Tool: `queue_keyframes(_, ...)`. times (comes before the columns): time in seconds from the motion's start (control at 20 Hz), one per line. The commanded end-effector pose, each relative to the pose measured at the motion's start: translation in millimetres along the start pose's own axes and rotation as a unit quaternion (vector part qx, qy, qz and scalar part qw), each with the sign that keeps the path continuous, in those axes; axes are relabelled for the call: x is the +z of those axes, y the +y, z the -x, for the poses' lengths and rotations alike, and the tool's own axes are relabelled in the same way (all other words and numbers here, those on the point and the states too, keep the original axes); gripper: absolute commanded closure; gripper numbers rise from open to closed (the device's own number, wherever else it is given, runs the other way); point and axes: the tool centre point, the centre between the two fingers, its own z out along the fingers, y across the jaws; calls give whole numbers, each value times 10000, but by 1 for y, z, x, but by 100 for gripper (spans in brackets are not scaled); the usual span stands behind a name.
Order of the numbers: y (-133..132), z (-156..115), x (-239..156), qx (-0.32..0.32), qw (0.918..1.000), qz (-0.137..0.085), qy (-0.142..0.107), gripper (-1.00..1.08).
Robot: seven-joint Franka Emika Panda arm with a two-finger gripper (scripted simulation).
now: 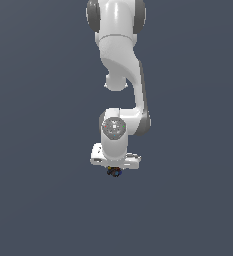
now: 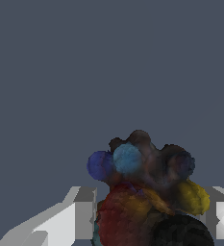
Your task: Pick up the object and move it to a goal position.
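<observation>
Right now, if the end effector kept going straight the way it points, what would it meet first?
The small speckled lump itself: in the wrist view it sits between the two fingers, directly ahead of the end effector. Whether the fingers already touch it I cannot tell. Beyond it only plain grey ground shows.

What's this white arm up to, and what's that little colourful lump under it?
A white robot arm is handling a tiny dark lumpy object speckled with red, yellow and blue. Its gripper points straight down, and the wrist view shows the object sitting between the two grey fingers, which flank it closely on both sides. Whether it is gripped firmly or lifted yet cannot be told.
</observation>
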Motion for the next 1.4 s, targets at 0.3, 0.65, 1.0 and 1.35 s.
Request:
queue_keyframes(0.3,0,3,-3,-2,10000,-2,-2,108)
queue_keyframes(0.65,3,17,-17,-3,10000,-2,-4,108)
queue_keyframes(1.0,9,44,-46,-3,10000,-2,-8,108)
queue_keyframes(1.35,17,83,-88,-4,10000,-2,-16,108)
